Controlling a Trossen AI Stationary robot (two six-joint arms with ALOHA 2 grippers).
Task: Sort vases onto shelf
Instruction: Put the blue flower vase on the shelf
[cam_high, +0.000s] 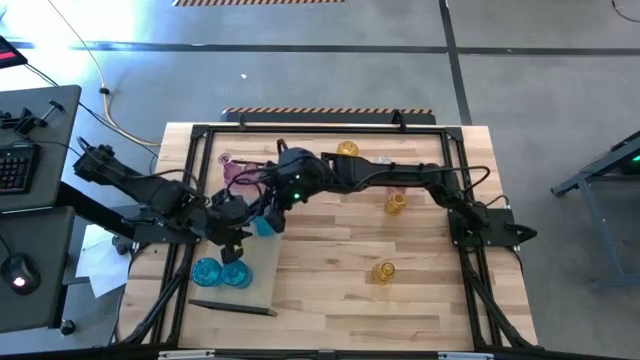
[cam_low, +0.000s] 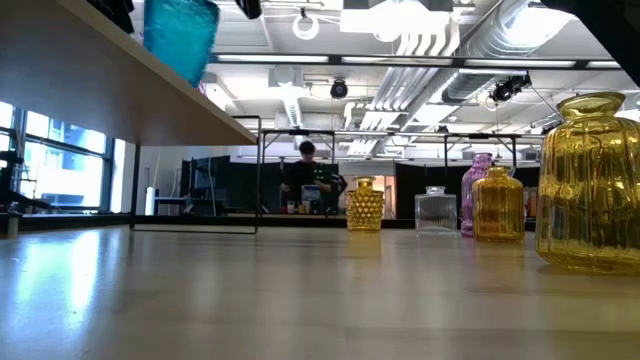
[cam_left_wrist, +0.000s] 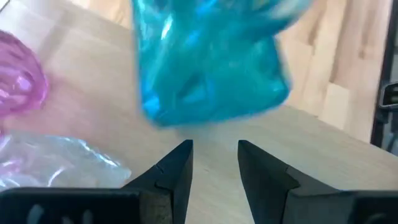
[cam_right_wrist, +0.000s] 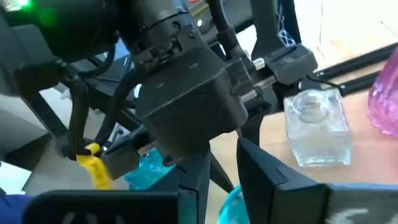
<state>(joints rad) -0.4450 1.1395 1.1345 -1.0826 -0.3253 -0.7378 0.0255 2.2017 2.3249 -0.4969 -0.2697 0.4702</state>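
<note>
A teal vase (cam_high: 265, 224) (cam_low: 180, 35) sits tilted over the shelf's far end, between my two grippers. The shelf (cam_high: 258, 295) (cam_low: 100, 80) is a pale board on the table's left near part. Two more teal vases (cam_high: 205, 268) (cam_high: 237, 273) stand on their bases on it. My left gripper (cam_high: 243, 220) (cam_left_wrist: 214, 149) is open, its fingertips just short of the teal vase's (cam_left_wrist: 205, 62) lower body. My right gripper (cam_high: 277, 203) (cam_right_wrist: 224, 152) reaches in from the right, above the vase. My right gripper comes at the teal vase from above, slanting toward the table's left. Teal glass (cam_right_wrist: 230, 202) shows between its fingers. The exact spot on the vase's upper part is hidden by the fingers and cut off in the left wrist view. The vase hangs tilted.
Pink vases (cam_high: 235, 170) (cam_left_wrist: 18, 87) and a clear bottle (cam_right_wrist: 314, 127) stand at the far left. Yellow vases (cam_high: 347, 150) (cam_high: 396, 203) (cam_high: 384, 271) stand mid-table and right, the nearest one (cam_low: 595, 180) large in the low view. A black frame (cam_high: 320, 128) rims the table.
</note>
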